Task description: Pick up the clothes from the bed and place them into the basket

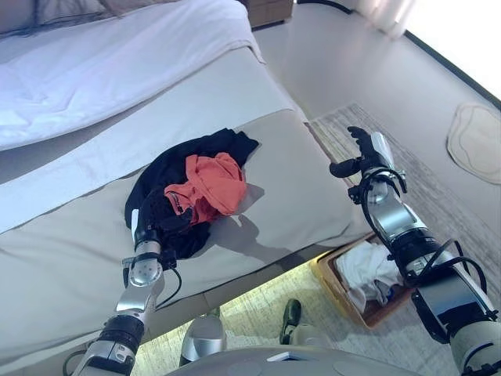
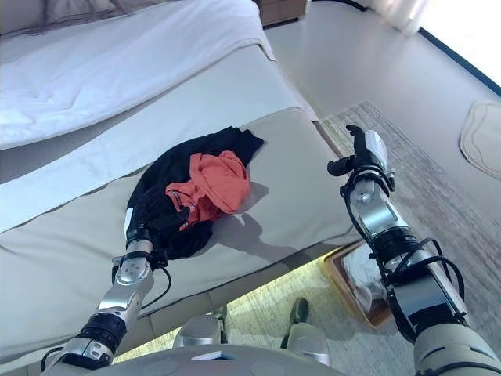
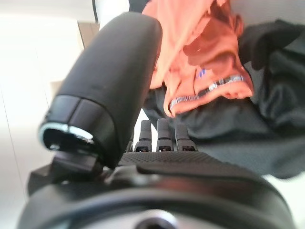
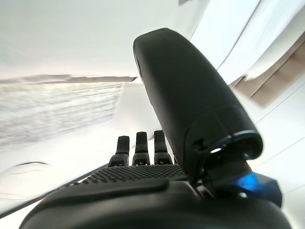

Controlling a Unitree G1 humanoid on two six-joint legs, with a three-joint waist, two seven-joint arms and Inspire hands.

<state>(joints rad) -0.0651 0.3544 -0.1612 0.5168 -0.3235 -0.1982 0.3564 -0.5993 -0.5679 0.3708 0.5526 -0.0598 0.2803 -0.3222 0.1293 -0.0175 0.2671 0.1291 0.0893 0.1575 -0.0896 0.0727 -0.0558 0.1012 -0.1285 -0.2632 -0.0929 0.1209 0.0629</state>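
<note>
A black garment (image 1: 213,147) lies bunched on the grey bed cover (image 1: 297,180), with an orange garment (image 1: 218,184) crumpled on top of it. My left hand (image 1: 151,229) hovers over the near edge of the black garment, fingers straight and thumb out. In the left wrist view the orange garment (image 3: 205,57) lies just past the fingers (image 3: 162,136). My right hand (image 1: 365,157) is raised beyond the bed's right edge, open and holding nothing. The wooden basket (image 1: 329,278) stands on the floor beside the bed below that arm, with white cloth (image 1: 368,266) in it.
A white duvet (image 1: 117,63) covers the far half of the bed. A grey striped rug (image 1: 446,196) lies on the floor to the right, with a small beige mat (image 1: 477,141) further off. A wooden nightstand (image 1: 270,9) stands at the bed's far corner.
</note>
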